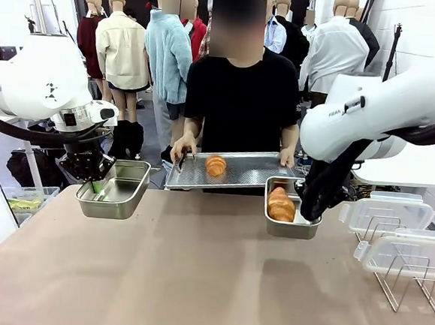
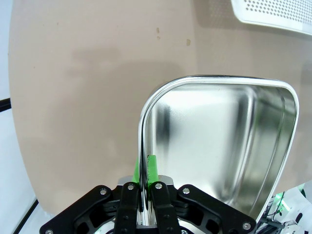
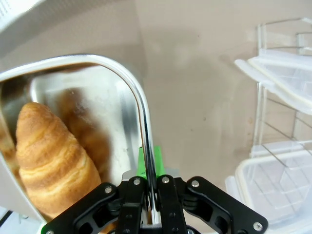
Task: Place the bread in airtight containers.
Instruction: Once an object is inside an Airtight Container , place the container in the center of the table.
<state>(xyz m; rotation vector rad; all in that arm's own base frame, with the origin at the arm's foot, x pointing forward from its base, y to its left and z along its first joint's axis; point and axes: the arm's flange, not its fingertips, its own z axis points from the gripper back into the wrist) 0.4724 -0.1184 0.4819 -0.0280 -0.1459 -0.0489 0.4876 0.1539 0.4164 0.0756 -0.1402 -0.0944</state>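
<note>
Pinching the rim of an empty steel container [image 1: 117, 192] between clenched fingers, the left gripper [image 1: 95, 185] is presenting that tub at the far edge of the table [image 1: 193, 281]. The tub's mouth is facing up, just beside the perforated tray [image 1: 254, 173] that the person is holding out. In the left wrist view the jaws are closing on the thin wall, with a green pad [image 2: 152, 165] showing inside it. I judge this hold is steadying the tub as a target within reach of the tongs [image 1: 181, 160].

The right gripper [image 1: 309, 213] is doing the same, clamping the rim of the second container [image 1: 302, 231], which is already carrying one croissant [image 1: 280, 204]. That roll is lying flat toward the tub's side on the robot's left. Its long axis is running from near to far, and in the right wrist view its tapered tip is pointing away from the gripper.

The other croissant [image 1: 216, 165] is sitting on the tray (one hand [image 1: 181, 146] is gripping the tongs close beside it, the other hand [image 1: 287, 157] is grasping the tray's edge). Its long axis seems to be running near to far too, though it is too small to be sure.

Two clear lids [image 1: 387, 213] are waiting on the wire rack [image 1: 411, 287] near the right tub, so sealing is not yet done.
</note>
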